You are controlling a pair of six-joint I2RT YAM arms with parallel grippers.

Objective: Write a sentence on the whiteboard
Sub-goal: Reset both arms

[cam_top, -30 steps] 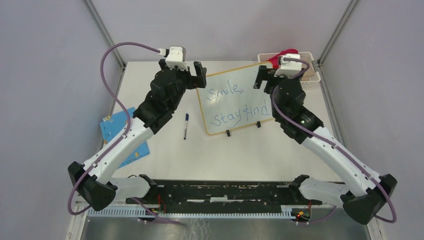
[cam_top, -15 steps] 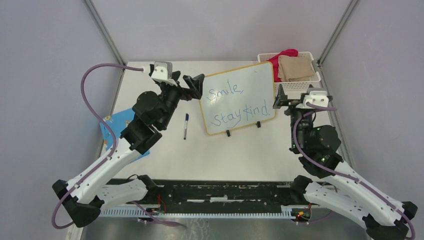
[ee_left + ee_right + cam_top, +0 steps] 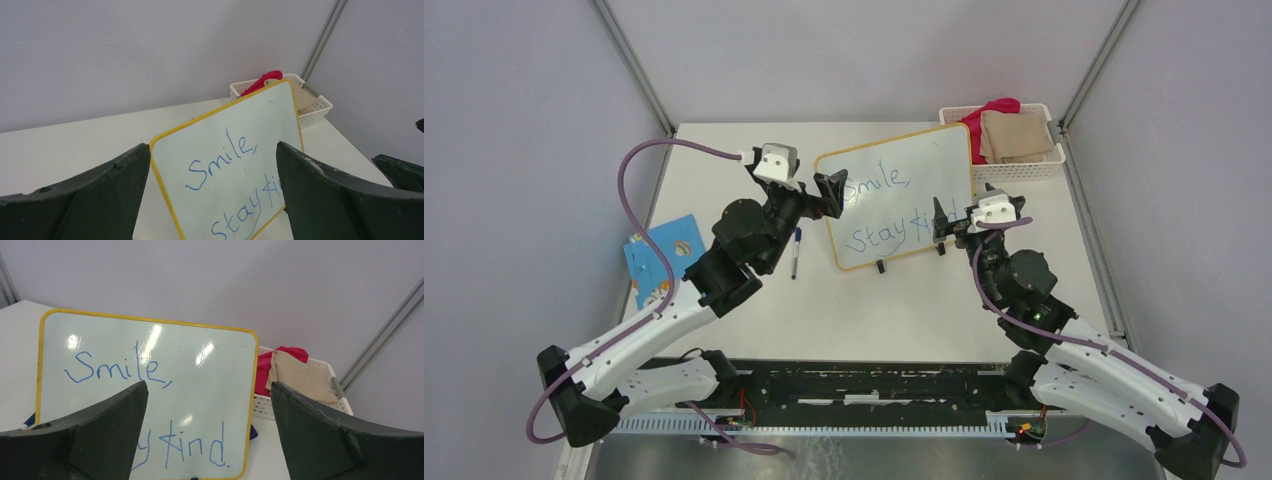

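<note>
- Blue ink: the sentence (image 3: 876, 183) runs in two lines across the whiteboard (image 3: 924, 165), "Smile," above "Stay kind". It looks finished.
- The whiteboard stands on small black feet, tipped back, on the far middle part of the desk (image 3: 874, 310). It is turned a little, so its far right corner comes near the basket (image 3: 1052, 160) in the desk's far right corner.
- The tilt and the feet likely serve reading: the face is turned up and toward the arms, and the right wrist view catches the words almost squarely.
- Left gripper (image 3: 824, 195): pincer spread wide and holding nothing, poised at the board's left edge.
- Right gripper (image 3: 962, 208): also wide and empty, in front of the board's lower right.
- The marker (image 3: 795, 252) lies flat on the desk just left of the board's near left corner, by the left arm. With no pincer gripping it, the writing is probably over.
- A blue patterned card (image 3: 659, 255) sits at the desk's left edge, partly under the left arm.
- Room: the near half of the desk is bare in front of the board. On the far right, board and basket crowd each other. A careless sweep from either arm could tip the board.
</note>
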